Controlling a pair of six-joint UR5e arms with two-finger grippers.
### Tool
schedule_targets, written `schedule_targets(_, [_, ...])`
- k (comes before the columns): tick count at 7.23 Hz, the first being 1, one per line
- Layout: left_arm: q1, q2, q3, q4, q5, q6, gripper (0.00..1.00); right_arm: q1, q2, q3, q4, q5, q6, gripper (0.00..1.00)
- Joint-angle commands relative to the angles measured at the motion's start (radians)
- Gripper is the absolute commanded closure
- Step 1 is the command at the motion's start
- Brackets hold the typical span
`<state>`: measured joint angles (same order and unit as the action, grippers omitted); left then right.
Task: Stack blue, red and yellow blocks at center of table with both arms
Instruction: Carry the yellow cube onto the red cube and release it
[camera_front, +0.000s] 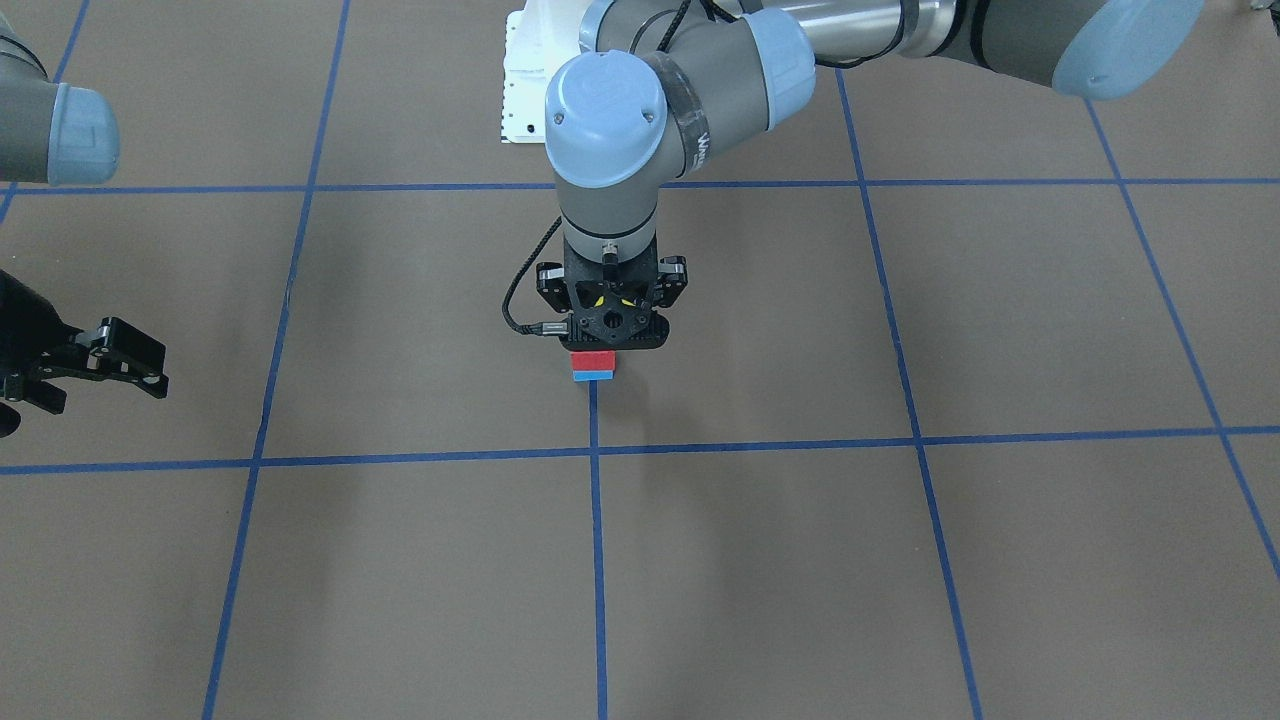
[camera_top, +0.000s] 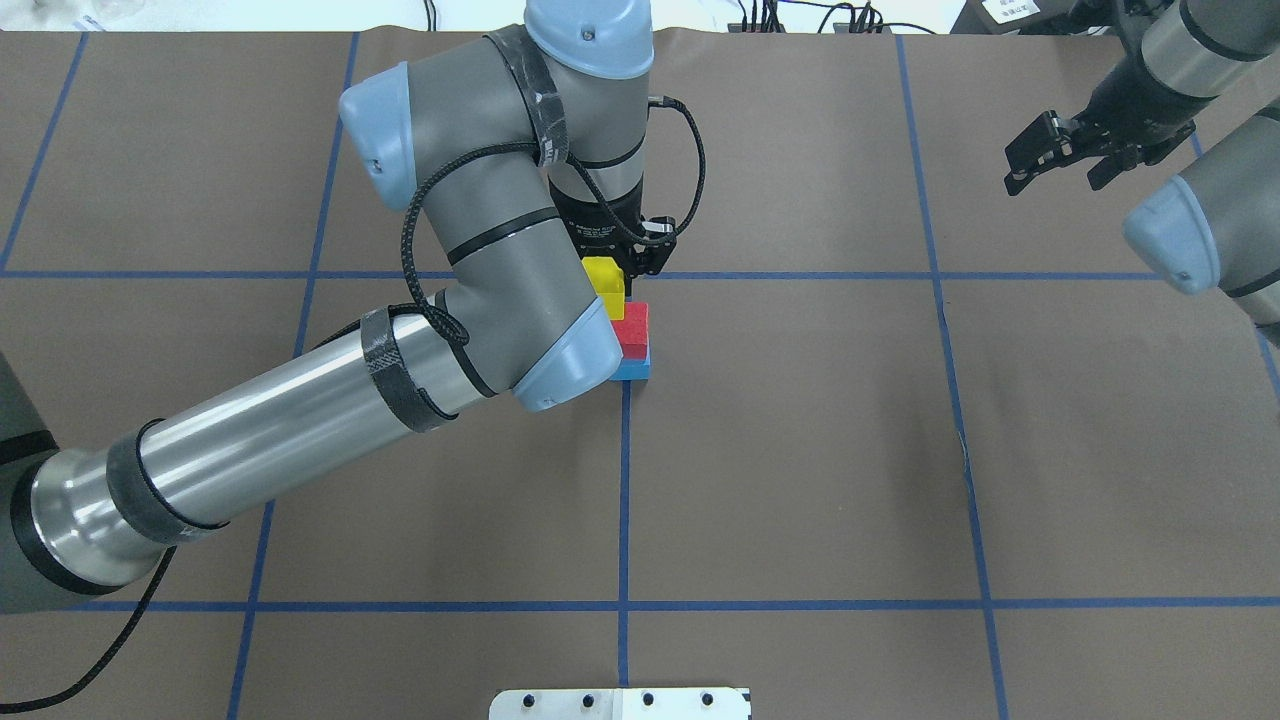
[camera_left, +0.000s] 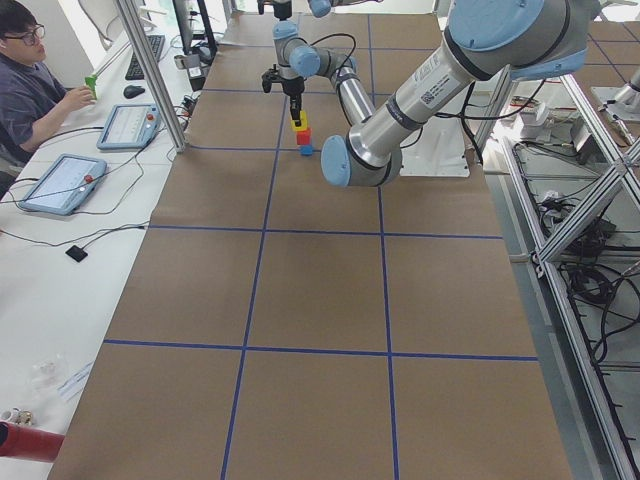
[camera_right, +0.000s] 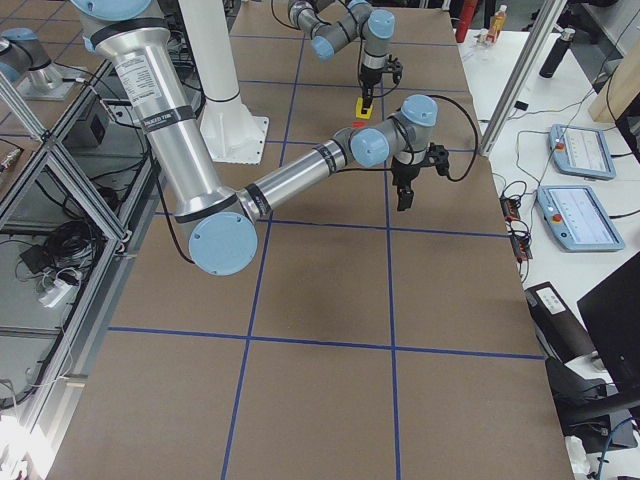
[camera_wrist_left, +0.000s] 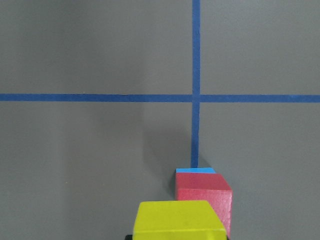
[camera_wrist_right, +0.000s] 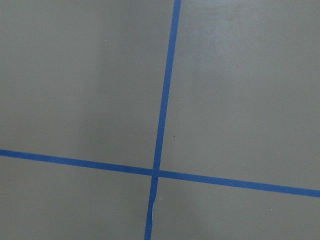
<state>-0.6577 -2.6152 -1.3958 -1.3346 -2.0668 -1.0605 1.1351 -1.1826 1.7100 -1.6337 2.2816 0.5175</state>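
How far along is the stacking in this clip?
Done: red block sits on blue block. In hand: left gripper holds yellow block by the stack, not yet released. Left: set it on red and let go. Right gripper is open, off aside.

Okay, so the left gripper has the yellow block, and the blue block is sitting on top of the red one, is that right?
Not quite. The red block sits on top of the blue block, not the other way round; the overhead exterior view shows it. The left gripper does have the yellow block.
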Motion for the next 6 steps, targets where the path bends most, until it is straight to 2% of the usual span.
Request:
schedule_targets(1, [0.015,-0.002,0.02,-0.035,0.001,-0.013,1.0,0.0,0.0,-0.004,0.0,-0.001,0.0,0.0])
schedule_targets(6, [0.026,-0.008,0.069,-0.115,0.002,-0.049,1.0,-0.002,0.001,-0.009,-0.002,-0.004,0.0,0.0])
